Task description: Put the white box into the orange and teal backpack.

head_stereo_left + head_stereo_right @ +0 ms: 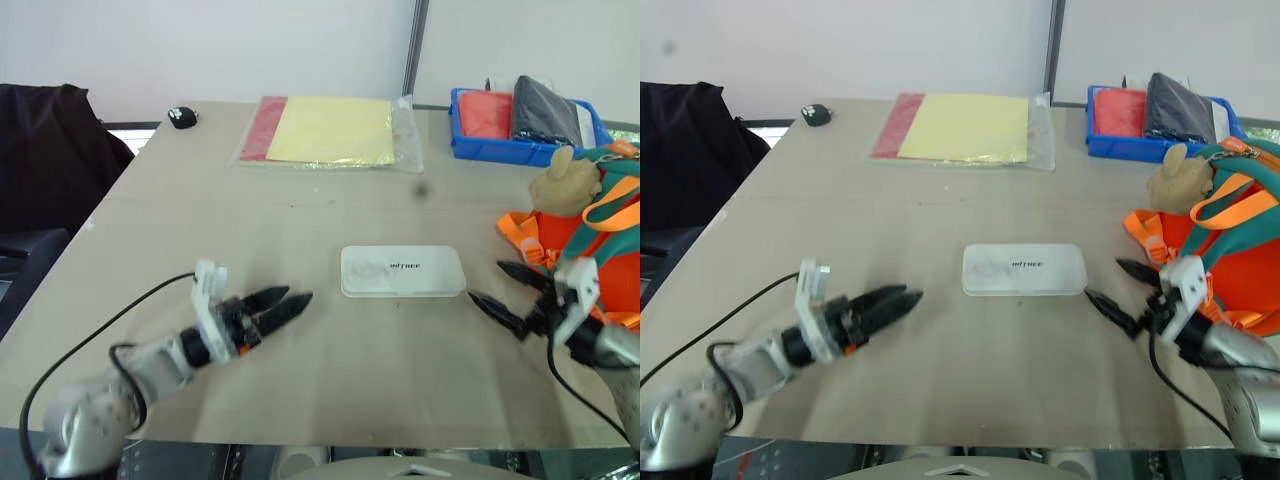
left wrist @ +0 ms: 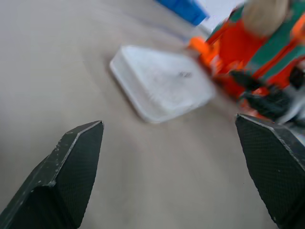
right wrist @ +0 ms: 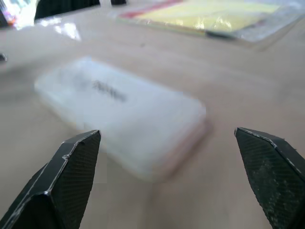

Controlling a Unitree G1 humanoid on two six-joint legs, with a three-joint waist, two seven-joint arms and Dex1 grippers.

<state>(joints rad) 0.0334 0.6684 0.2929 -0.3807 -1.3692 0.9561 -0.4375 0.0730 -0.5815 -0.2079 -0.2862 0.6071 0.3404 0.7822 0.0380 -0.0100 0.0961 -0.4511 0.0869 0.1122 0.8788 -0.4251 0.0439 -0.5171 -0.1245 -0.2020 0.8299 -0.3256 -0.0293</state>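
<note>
- At the far left, a dark garment drapes over a chair beside the pale wooden surface before us.
- Our left gripper hovers low over the near-left part of the surface, pointing level toward the middle; its two black fingers stand wide apart in the left wrist view and hold nothing.
- A small black object sits near the surface's far-left corner; we cannot tell what it is.
- A yellow sheet in a clear plastic sleeve, with a red sheet showing at its left edge, lies flat at the far middle of the surface.
- The white box lies flat at the centre of the surface, dark lettering on its top, between our two grippers and touched by neither.
- Our right gripper reaches in from the right, its fingertips just beside the box's right end; its fingers are spread wide and hold nothing.
- A blue plastic bin with red and dark items inside stands at the far right.
- The orange and teal backpack rests at the right edge of the surface, a tan plush toy on its upper part, well to the right of the box and just behind our right gripper.
</note>
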